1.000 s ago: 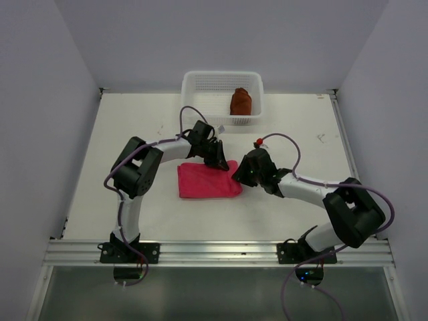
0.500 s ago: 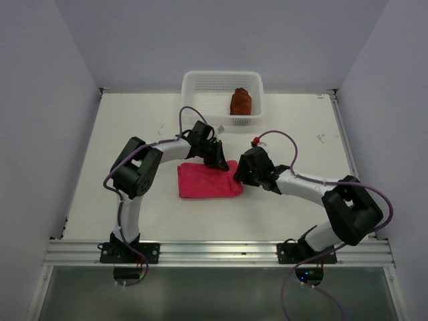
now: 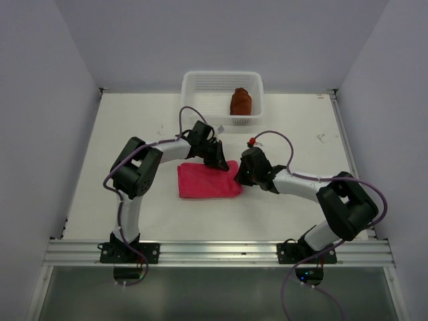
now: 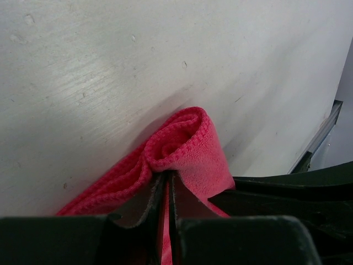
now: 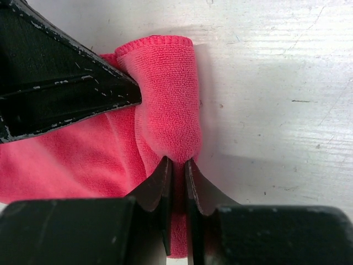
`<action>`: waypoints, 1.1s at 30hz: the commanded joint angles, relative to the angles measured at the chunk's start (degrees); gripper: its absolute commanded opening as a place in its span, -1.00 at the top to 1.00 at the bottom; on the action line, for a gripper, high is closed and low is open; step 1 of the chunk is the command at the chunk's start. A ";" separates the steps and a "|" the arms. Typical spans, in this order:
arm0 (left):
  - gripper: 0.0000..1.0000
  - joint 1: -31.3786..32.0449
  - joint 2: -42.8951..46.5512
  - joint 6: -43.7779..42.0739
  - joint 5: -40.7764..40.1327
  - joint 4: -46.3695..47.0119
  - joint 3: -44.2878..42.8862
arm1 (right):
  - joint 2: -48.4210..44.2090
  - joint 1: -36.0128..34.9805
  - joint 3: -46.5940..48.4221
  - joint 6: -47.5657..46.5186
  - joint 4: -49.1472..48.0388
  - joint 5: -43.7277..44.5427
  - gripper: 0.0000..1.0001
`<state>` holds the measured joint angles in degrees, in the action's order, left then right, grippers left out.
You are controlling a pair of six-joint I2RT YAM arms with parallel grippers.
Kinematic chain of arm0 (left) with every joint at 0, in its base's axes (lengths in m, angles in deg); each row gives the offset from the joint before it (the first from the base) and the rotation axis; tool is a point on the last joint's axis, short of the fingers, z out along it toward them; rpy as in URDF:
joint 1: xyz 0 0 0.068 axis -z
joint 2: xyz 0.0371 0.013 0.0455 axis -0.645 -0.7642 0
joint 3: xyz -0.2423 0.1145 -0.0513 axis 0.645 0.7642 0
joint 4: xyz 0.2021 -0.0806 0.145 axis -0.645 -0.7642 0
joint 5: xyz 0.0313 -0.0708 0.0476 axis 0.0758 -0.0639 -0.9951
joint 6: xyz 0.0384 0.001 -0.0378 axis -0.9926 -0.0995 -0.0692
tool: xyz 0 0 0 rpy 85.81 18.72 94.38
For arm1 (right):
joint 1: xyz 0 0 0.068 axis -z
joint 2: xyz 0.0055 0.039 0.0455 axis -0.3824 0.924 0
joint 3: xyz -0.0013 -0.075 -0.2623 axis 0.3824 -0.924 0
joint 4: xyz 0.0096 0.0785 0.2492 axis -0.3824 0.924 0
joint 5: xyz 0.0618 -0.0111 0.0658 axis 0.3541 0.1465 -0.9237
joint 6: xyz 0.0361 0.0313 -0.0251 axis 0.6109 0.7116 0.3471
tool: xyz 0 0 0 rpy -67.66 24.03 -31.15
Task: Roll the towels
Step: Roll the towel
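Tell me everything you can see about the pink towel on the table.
The pink towel is a soft, fuzzy cloth with a stitched hem. It lies mostly flat on the white table, on the near side of the basket. Its far right corner is curled into a small loose roll. The left gripper pinches that roll from one side and the right gripper pinches its end; both are shut on the cloth.

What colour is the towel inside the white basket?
The towel is rust-brown; the top view shows it best.
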<state>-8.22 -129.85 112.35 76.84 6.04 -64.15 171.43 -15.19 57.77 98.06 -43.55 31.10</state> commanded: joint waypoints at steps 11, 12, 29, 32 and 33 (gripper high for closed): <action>0.60 -2.94 4.74 2.95 -0.60 -1.64 -2.80 | 4.44 -12.24 13.91 -12.92 17.34 24.46 1.00; 0.59 -3.46 5.01 3.21 -0.42 -1.64 -2.80 | 4.71 -12.77 14.27 -13.27 18.05 25.87 1.00; 0.56 -5.40 6.24 3.39 2.66 -0.15 -3.24 | 17.98 -22.96 26.21 -19.24 29.65 47.32 1.00; 0.56 -5.49 6.41 3.04 3.18 0.03 -3.33 | 21.22 -25.07 28.24 -20.39 30.97 49.61 1.00; 0.56 -5.58 6.41 3.04 3.27 0.20 -3.33 | 22.02 -25.61 28.77 -20.91 31.24 49.96 1.00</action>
<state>-13.16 -125.76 115.24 78.06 4.35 -65.35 191.19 -39.04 83.58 78.95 -15.20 75.69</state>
